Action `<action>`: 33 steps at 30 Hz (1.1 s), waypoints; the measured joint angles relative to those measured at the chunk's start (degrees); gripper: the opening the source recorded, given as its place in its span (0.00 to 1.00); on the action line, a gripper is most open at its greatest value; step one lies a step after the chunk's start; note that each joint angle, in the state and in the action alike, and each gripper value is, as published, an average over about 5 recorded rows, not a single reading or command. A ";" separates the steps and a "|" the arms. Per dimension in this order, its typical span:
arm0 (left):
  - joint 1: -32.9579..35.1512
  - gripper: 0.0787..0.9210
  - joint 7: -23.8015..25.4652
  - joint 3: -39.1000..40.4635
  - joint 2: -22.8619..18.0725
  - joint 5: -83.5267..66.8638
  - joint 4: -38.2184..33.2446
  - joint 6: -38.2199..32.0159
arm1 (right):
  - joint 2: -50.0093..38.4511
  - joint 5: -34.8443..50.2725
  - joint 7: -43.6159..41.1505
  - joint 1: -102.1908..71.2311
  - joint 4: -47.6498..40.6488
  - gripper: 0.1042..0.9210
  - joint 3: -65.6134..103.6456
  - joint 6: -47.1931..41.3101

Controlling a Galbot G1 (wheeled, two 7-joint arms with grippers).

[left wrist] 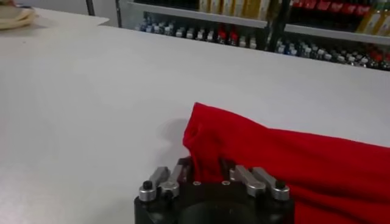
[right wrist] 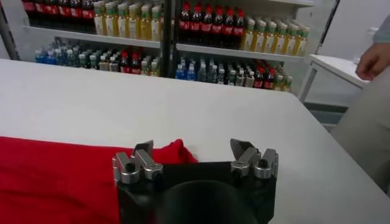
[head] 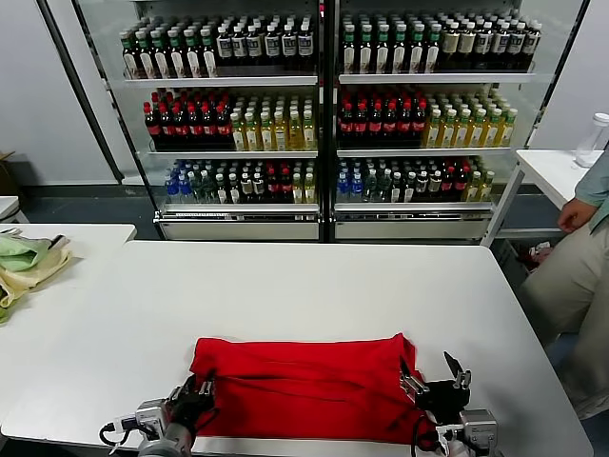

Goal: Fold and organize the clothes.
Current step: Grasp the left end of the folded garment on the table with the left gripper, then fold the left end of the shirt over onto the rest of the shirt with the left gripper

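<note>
The bright red T-shirt (head: 304, 386) lies folded into a long band on the white table (head: 314, 286), close to the front edge. Only its plain side shows. My left gripper (head: 195, 392) is at the shirt's left end. In the left wrist view the gripper (left wrist: 206, 165) is closing on a bunched edge of the red cloth (left wrist: 292, 158). My right gripper (head: 430, 373) is at the shirt's right end. In the right wrist view the gripper (right wrist: 194, 149) is open and empty, just above the shirt's right corner (right wrist: 175, 152).
A pale green and yellow cloth pile (head: 24, 262) lies on a side table at the far left. Glass-door drink coolers (head: 324, 114) stand behind the table. A person (head: 576, 276) sits at the right beside another white table (head: 552, 167).
</note>
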 measured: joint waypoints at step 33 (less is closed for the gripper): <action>3.41 0.03 9.03 -23.60 2.05 18.12 -1.28 -2.66 | 0.20 -0.98 -0.04 -0.60 2.72 0.88 1.01 0.03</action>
